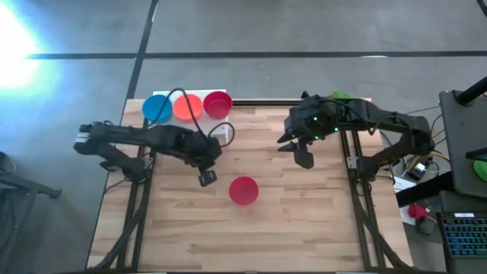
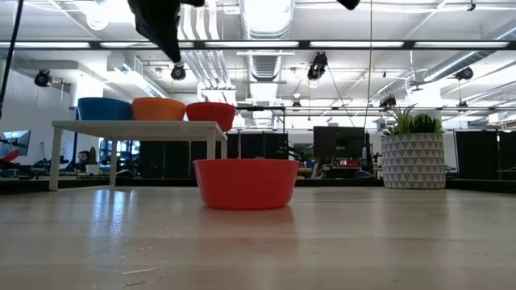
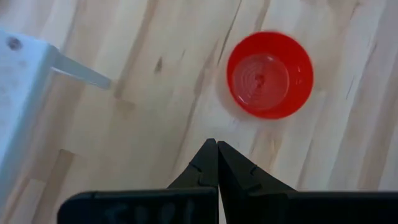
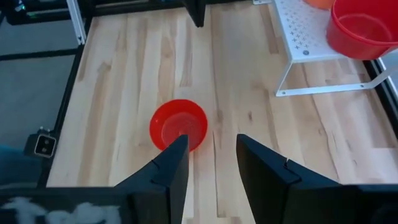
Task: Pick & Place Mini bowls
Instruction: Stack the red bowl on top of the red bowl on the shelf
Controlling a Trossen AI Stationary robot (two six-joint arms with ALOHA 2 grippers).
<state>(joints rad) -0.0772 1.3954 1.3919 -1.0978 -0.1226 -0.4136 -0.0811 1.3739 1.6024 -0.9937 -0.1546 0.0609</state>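
Note:
One red mini bowl (image 1: 243, 190) stands upright on its base on the wooden table (image 1: 304, 228), near the middle; it also shows in the low view (image 2: 245, 183). Three more mini bowls, blue (image 1: 157, 108), orange (image 1: 187, 106) and red (image 1: 218, 103), sit on a white shelf (image 2: 137, 126) at the far left. My left gripper (image 1: 207, 177) hangs shut above the table, just left of the lone red bowl (image 3: 269, 74), touching nothing. My right gripper (image 1: 303, 156) is open, raised above the table to the bowl's far right; the bowl (image 4: 178, 126) lies beyond its fingers.
A white patterned pot with a green plant (image 2: 413, 153) stands at the table's far right. The shelf's thin white legs (image 4: 323, 87) stand on the table at the far left. Bare wood lies along the near side of the table.

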